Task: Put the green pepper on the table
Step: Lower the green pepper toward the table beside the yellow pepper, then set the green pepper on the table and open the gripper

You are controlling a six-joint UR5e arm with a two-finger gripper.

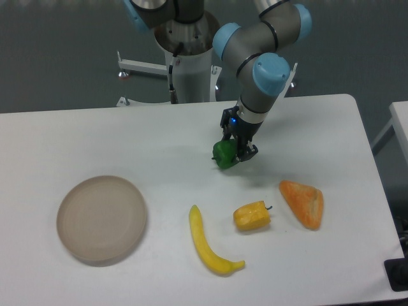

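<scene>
The green pepper [224,154] is small, glossy and bright green. It sits between the black fingers of my gripper [232,153], low over the white table [159,137], right of its middle. The jaws are closed on the pepper from the sides. I cannot tell whether the pepper touches the tabletop. A faint shadow lies just under it.
A round beige plate [102,218] lies at the front left. A yellow banana [208,243], a yellow pepper-like chunk [252,215] and an orange wedge [303,203] lie in front of the gripper. The arm's base [188,64] stands behind the table's far edge.
</scene>
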